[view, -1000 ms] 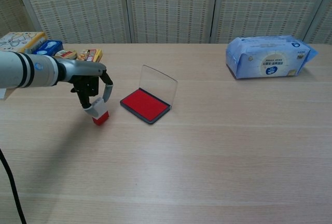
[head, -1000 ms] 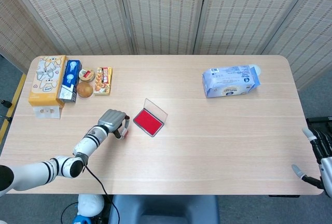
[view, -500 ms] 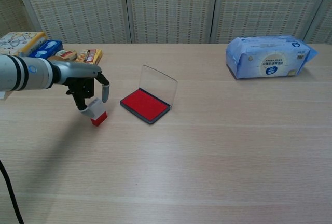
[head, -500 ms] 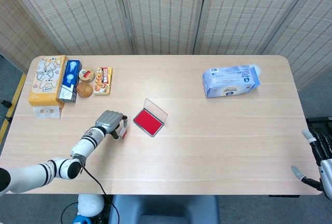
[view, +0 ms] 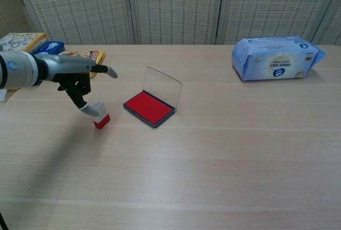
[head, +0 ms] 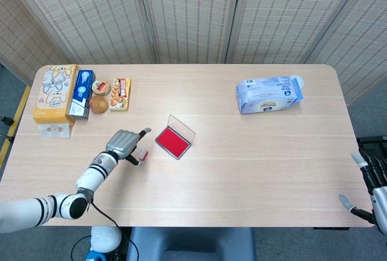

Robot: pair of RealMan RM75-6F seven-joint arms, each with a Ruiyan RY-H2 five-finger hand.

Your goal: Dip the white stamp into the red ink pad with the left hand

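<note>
The white stamp [head: 143, 155] [view: 99, 114], white on top with a red base, stands on the table just left of the red ink pad [head: 173, 142] [view: 149, 107]. The pad lies flat with its clear lid [view: 162, 86] raised at the back. My left hand [head: 123, 144] [view: 80, 81] hovers just left of and above the stamp with its fingers spread and nothing in them; one fingertip [view: 85, 108] hangs close by the stamp's left side. At the table's far right edge, my right hand [head: 372, 179] shows in the head view only, fingers apart and holding nothing.
A blue-and-white tissue pack [head: 269, 93] [view: 275, 65] lies at the back right. Snack boxes and small packets [head: 57, 92] [view: 21, 41] line the back left corner. Folding screens stand behind the table.
My left hand has let go of the stamp and spread its fingers. The stamp now stands by itself on the table.
</note>
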